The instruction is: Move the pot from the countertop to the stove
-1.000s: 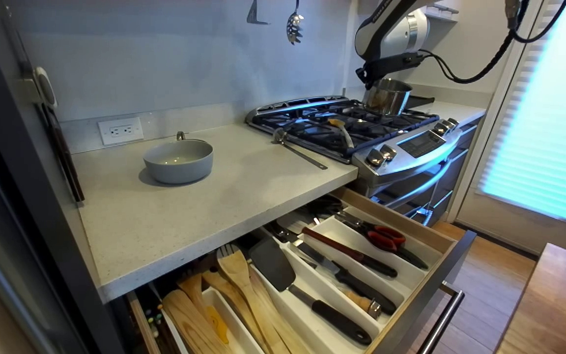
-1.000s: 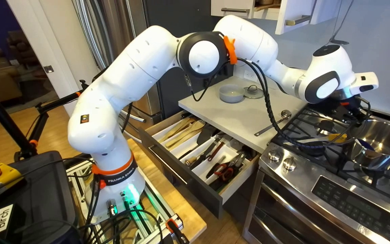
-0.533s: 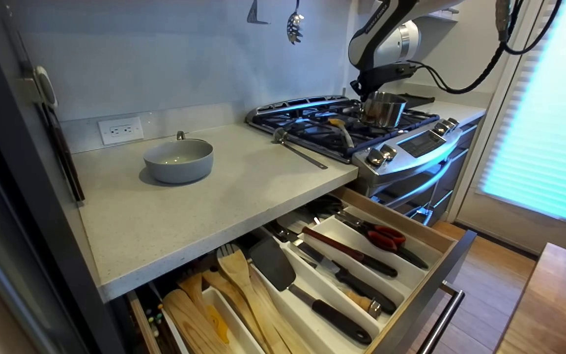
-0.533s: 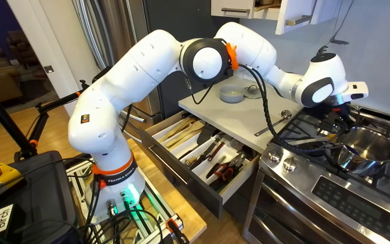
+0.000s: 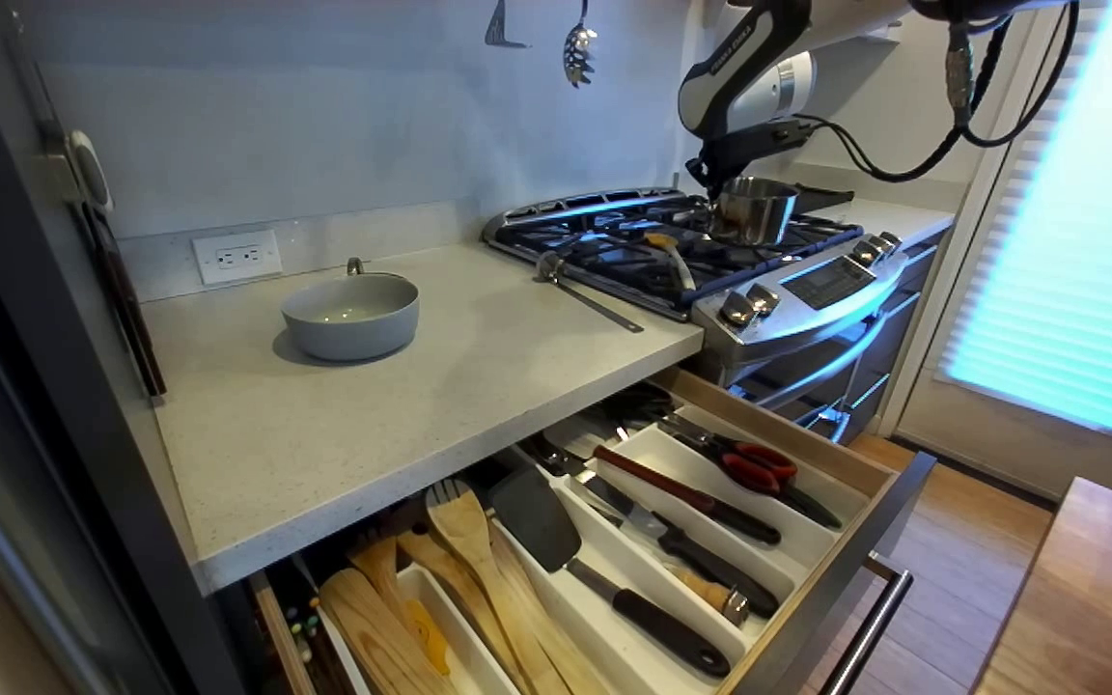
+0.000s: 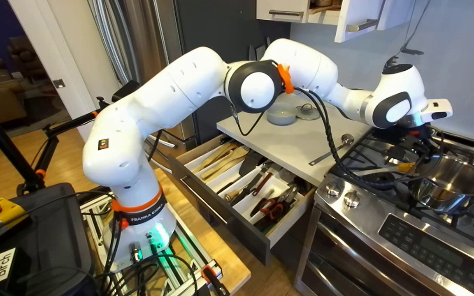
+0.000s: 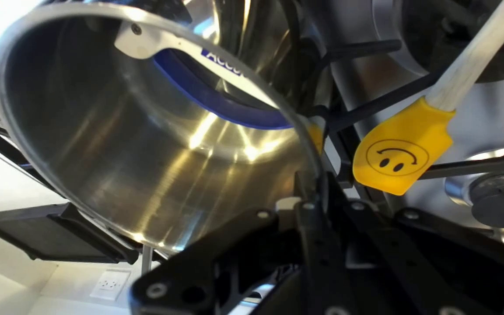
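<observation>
The pot [image 5: 761, 212], a shiny steel saucepan, is over the grates of the stove [image 5: 826, 280] in both exterior views. It also shows over the stove front [image 6: 418, 246] as a pot [image 6: 453, 189] with its handle pointing right. My gripper [image 7: 322, 188] is shut on the near rim of the pot [image 7: 138, 144], one finger inside and one outside. The gripper [image 6: 428, 154] hangs at the pot's left edge. I cannot tell whether the base touches the grates. A white and blue item with lettering [image 7: 234, 107] shows within the pot's opening. The countertop [image 5: 421, 415] is left of the stove.
A yellow spatula [image 7: 403, 146] lies on the grates beside the pot. A grey bowl [image 5: 353, 323], a glass lid [image 6: 307, 112] and a metal ladle [image 5: 604, 307] are on the countertop. An open utensil drawer [image 5: 894, 492] juts out below. A cupboard door [image 6: 360, 20] stands open.
Over the last second my gripper has lowered the pot toward the grates and moved it toward the countertop side. In the last half second it has shifted slightly back away from the countertop.
</observation>
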### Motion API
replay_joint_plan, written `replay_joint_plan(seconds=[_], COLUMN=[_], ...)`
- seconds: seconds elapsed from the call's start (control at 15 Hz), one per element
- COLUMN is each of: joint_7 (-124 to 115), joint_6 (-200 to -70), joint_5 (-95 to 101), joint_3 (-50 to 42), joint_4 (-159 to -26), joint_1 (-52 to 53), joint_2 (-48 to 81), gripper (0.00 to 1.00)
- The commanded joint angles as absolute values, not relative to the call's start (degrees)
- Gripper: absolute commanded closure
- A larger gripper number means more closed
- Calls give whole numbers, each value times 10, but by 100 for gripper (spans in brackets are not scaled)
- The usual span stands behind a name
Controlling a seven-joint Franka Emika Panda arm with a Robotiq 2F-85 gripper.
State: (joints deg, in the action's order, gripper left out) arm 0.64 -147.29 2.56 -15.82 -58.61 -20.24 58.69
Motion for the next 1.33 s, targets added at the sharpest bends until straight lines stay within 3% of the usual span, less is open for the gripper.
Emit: replay_joint_plan(seconds=[0.0, 0.2, 0.27, 0.33, 0.53, 0.93, 1.27], joint_7=[-9, -12, -7, -8, -4, 31, 106], joint_6=[-1438, -1417, -1415, -1415, -1416, -1428, -1431], joint_5=[48, 52, 44, 44, 42, 69, 46], joint_3=[-167, -164, -168, -168, -166, -184, -137], joint_4=[-513, -490, -493, -488, -481, -580, -710], joint_1=[-203, -204, -199, -199, -200, -170, -170], joint_2=[630, 647, 647, 648, 642, 550, 464], gripper=[98, 98, 69, 67, 47, 1, 0])
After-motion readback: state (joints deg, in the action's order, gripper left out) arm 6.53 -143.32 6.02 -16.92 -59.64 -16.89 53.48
